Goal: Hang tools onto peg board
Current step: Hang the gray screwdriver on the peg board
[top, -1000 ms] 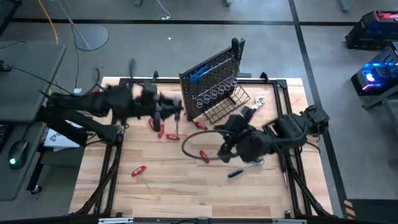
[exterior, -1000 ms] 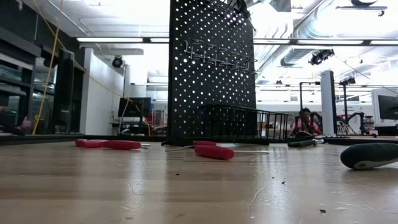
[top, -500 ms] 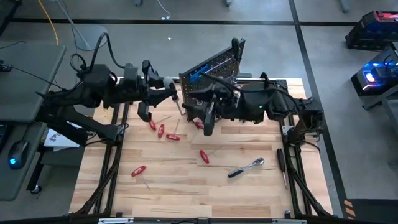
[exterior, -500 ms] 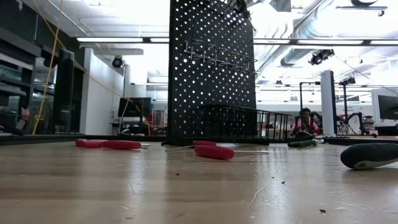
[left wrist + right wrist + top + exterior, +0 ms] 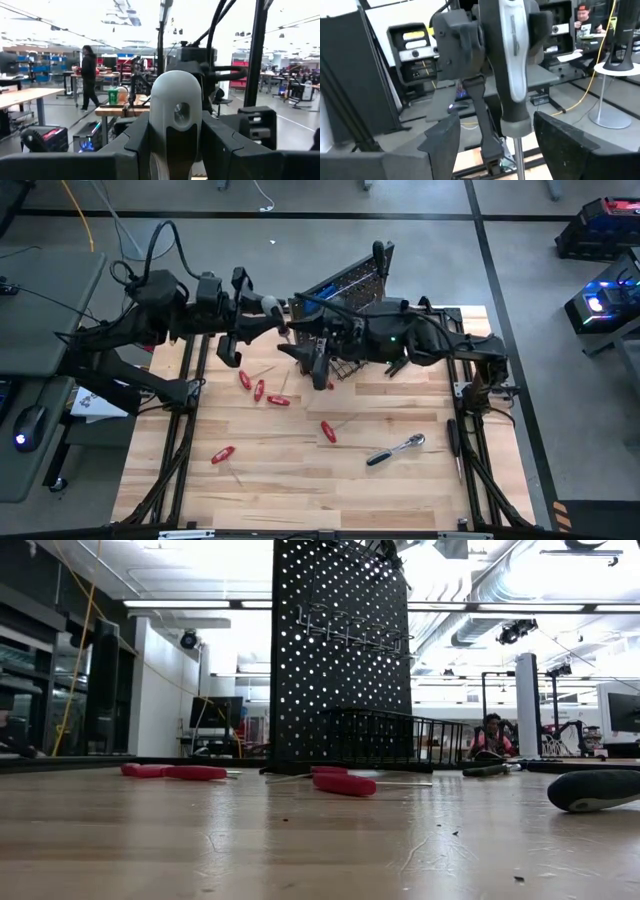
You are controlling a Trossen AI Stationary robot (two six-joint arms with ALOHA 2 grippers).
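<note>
My left gripper (image 5: pixel 262 315) is shut on a grey-and-black-handled screwdriver (image 5: pixel 175 107), held high above the table's far left, beside the upright black peg board (image 5: pixel 350 285). My right gripper (image 5: pixel 512 145) reaches in from the right and stands open. Its fingers are on either side of the handle's lower collar (image 5: pixel 515 122) and touch nothing. A blue T-handle key (image 5: pixel 318 300) hangs on the board. Several red-handled screwdrivers (image 5: pixel 259 390), a chrome ratchet (image 5: pixel 395 448) and a black-handled screwdriver (image 5: pixel 450 442) lie flat on the table. My left gripper pinches the screwdriver's handle (image 5: pixel 172 145) between its two fingers (image 5: pixel 135 142), at the handle's upper half. The fingers come in about level from the table's left side and lie across the handle. The screwdriver is lifted clear and roughly upright, rounded butt up, shaft (image 5: pixel 517 157) pointing down.
The black wire basket (image 5: pixel 390 740) sticks out from the peg board's base toward the table's middle, under my right arm (image 5: pixel 400 340). The wooden table top (image 5: pixel 300 480) shows bare wood near its front edge. People show in the room behind.
My right gripper has swung from the near right of the table, by the ratchet, toward the far left and up, in front of the peg board, to the screwdriver. My left gripper has risen almost straight up with the screwdriver, rolling it more upright.
</note>
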